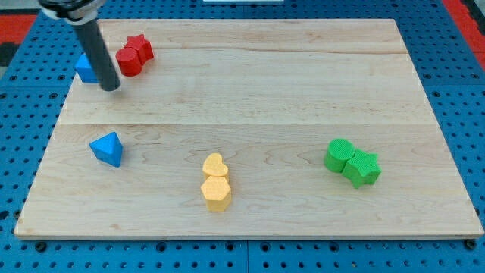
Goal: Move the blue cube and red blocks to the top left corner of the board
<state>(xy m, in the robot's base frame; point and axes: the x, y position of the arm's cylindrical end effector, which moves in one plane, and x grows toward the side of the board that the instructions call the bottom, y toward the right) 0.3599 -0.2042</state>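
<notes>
**Colleague:** How far along are you?

**Me:** Nearly there, by my reading. The blue cube (86,69) sits close to the top left corner of the table (303,91), partly hidden behind my rod. The two red blocks sit just to its right along the top edge: a red cylinder (129,61) touching a red star (141,48). All three are in the corner region already.

**Colleague:** So what's left?

**Me:** Tidying, if anything. The cube is a little lower than the reds and there's a small gap between them. A nudge toward the view's top would tighten the group, but I'd judge the goal close to met.

**Colleague:** Where's your tip?

**Me:** My tip (111,88) rests at the cube's lower right edge, touching or just beside it; I can't tell which. It's below and left of the red pair.

**Colleague:** Pincer state?

**Me:** There is no pincer on this rig, only the rod, so nothing to report as apart or together.

**Colleague:** Orientation of the pieces?

**Me:** The red pair's long axis runs diagonally, from lower left at the cylinder to upper right at the star. The cube has no long axis to speak of, and too little of it shows to say how its faces are turned.

**Colleague:** Anything else nearby?

**Me:** A blue triangular block (107,149) lies well below, not part of this. The yellow blocks (216,183) and green blocks (352,164) are far off toward the view's bottom and right.
</notes>
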